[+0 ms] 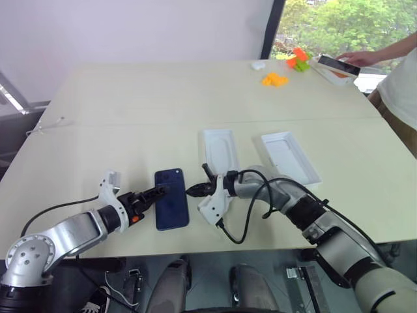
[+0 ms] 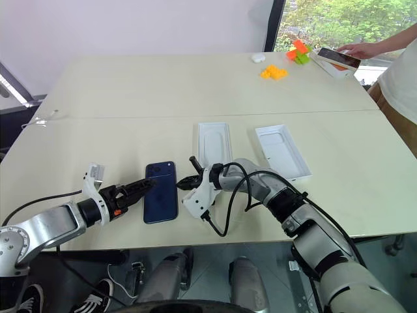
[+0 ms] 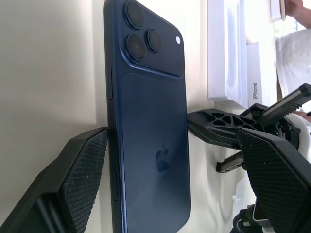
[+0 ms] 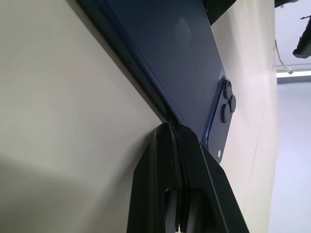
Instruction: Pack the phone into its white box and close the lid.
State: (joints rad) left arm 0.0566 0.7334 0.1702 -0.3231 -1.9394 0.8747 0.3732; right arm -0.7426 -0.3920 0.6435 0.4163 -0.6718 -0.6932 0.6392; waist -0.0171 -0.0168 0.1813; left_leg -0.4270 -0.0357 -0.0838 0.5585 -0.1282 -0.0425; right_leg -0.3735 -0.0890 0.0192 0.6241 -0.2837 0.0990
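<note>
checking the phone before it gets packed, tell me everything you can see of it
The phone is a slim dark navy smartphone with a glossy back and a three-lens camera cluster in one far corner. It lies flat, back up, on the cream table, near the front edge. The left tool, open, straddles it from the left side. The right tool, shut, has its tips at the phone's right edge, which looks slightly raised off the table. Two white trays lie just beyond it.

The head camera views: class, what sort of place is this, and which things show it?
Probably an office or lab room set up for a tabletop trial: a wide pale table beside a window with trees outside, a person at the far corner, and a phone with white packaging trays.
</note>
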